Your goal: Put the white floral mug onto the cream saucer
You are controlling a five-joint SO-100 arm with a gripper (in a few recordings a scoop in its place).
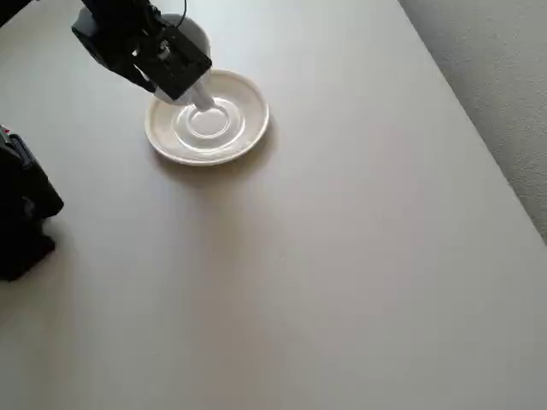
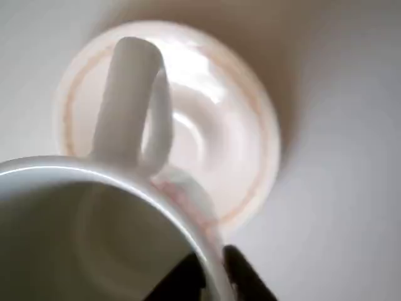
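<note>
Beige table (image 1: 359, 256): white floral mug (image 2: 94, 238) in hand (image 2: 216, 276), above cream saucer (image 1: 248, 128).

I judge this a plain indoor room: bare beige tabletop (image 1: 342, 256), grey carpeted floor (image 1: 504, 77) beside it.

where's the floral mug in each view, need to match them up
Overhead view: the small white ceramic floral mug sits top left, mostly hidden under the black arm.
Wrist view: its open rim fills the lower left, with the loop handle above it.
Shared landmark: the round glossy cream saucer beside it.
</note>
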